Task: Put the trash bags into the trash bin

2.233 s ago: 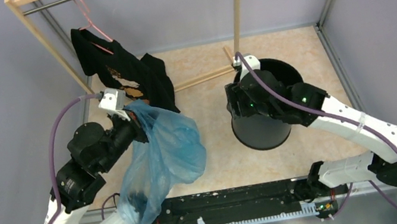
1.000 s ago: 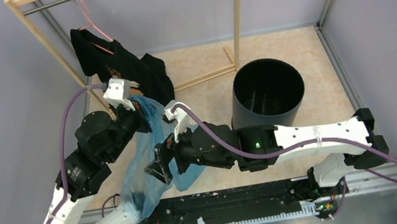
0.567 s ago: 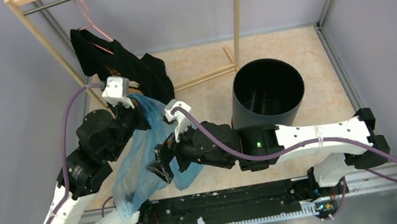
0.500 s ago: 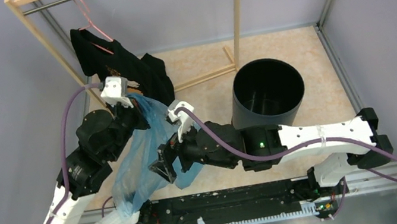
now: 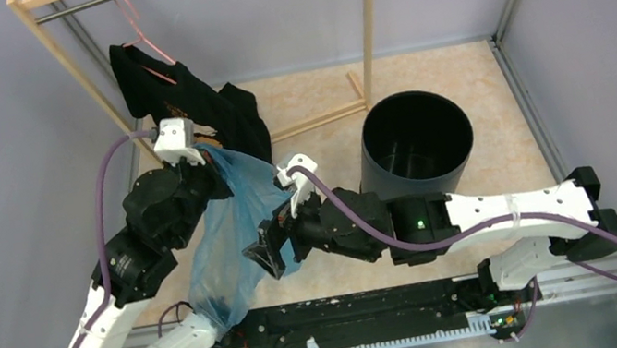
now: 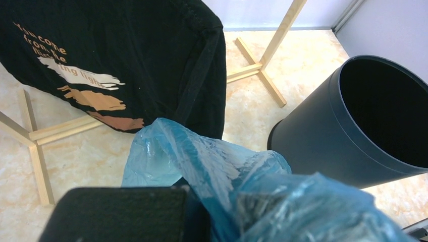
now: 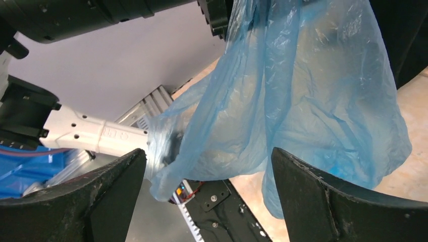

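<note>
Bag aloft, bin waiting

My left pincer pinches the blue trash bag by its bunched top, so it hangs near the bench's left edge. My right pincer is spread wide beside it (gripping nothing). The trash bin stands toward the far right corner, the bag wholly outside it, so carry and drop remain, I judge. The bench is beige and marbled, with a wooden rack, a black shirt and lilac-grey walls.
</note>
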